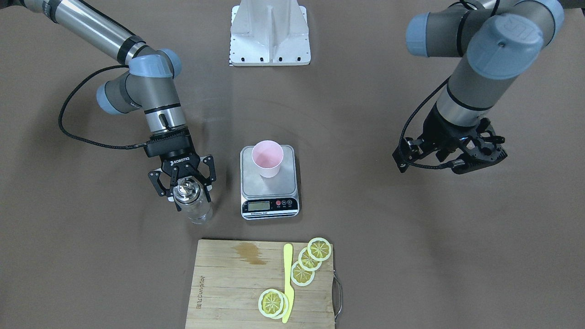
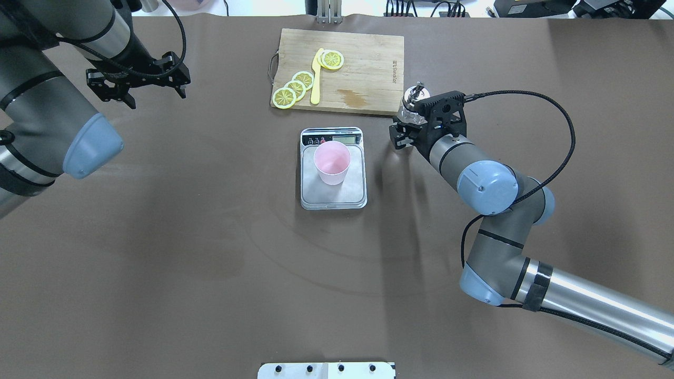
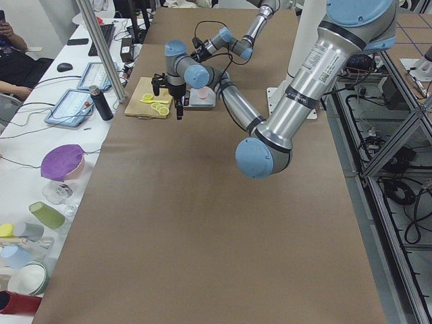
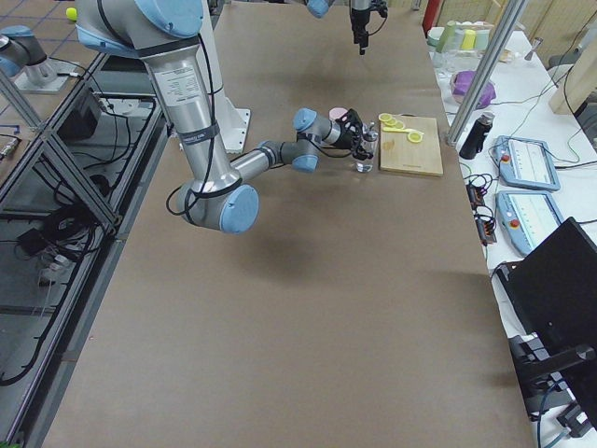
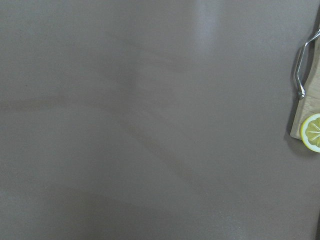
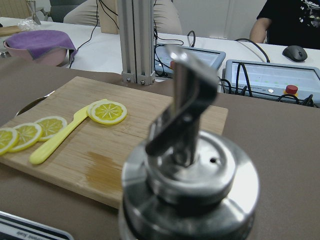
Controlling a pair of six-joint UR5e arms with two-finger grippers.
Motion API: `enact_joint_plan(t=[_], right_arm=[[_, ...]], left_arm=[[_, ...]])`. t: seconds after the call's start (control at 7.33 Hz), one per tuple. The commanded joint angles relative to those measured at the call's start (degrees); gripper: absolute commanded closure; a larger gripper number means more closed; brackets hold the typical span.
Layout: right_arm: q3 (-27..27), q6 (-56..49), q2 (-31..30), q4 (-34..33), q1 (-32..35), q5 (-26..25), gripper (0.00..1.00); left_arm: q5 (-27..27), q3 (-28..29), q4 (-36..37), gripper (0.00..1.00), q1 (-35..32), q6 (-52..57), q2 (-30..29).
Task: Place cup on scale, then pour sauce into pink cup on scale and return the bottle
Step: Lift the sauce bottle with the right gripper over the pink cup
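You have the right gripper set around the bottle, which stands upright on the table just beside the scale. Its fingers sit close on both sides of the bottle, but you cannot tell whether they clamp it. The cup stands on the scale. Your left gripper hangs with its fingers spread, well apart.

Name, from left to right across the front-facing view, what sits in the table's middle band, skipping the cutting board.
bottle → scale, with the cup standing on it → left gripper
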Motion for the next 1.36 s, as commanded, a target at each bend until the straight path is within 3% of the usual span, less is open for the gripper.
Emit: enact_joint_plan(t=[0.0, 0.14, 0.27, 0.55, 0.95, 1.23], right_arm=[[1.8, -1.8, 0.1, -3.1, 0.7, -0.1, 1.0], [5.3, -7.6, -0.2, -8.3, 0.8, -1.6, 1.0], [11.1, -14.6, -0.7, -16.9, -0.8, -6.6, 1.0], [18.9, -16.8, 0.1, -36.1, -9.1, -18.9, 1.0], [20.1, -20.3, 1.8, -52.4, -13.5, -27.6, 1.0], [19.4, -25.2, 2.3, -55.9, -13.6, -29.4, 1.0]], left_arm=[[0.0, 0.0, 0.0, 0.01, 0.0, 0.0, 0.0], [0.0, 0.0, 0.0, 0.01, -0.1, 0.0, 0.0], [-0.1, 0.1, 0.1, 0.01, -0.3, 0.1, 0.0], [-0.3, 1.0, 0.6, 0.01, -3.1, 4.6, 0.1], [-0.5, 3.1, 0.4, 0.01, -5.8, 10.5, 2.2], [-0.4, 3.7, 0.0, 0.01, -6.1, 10.8, 2.7]])
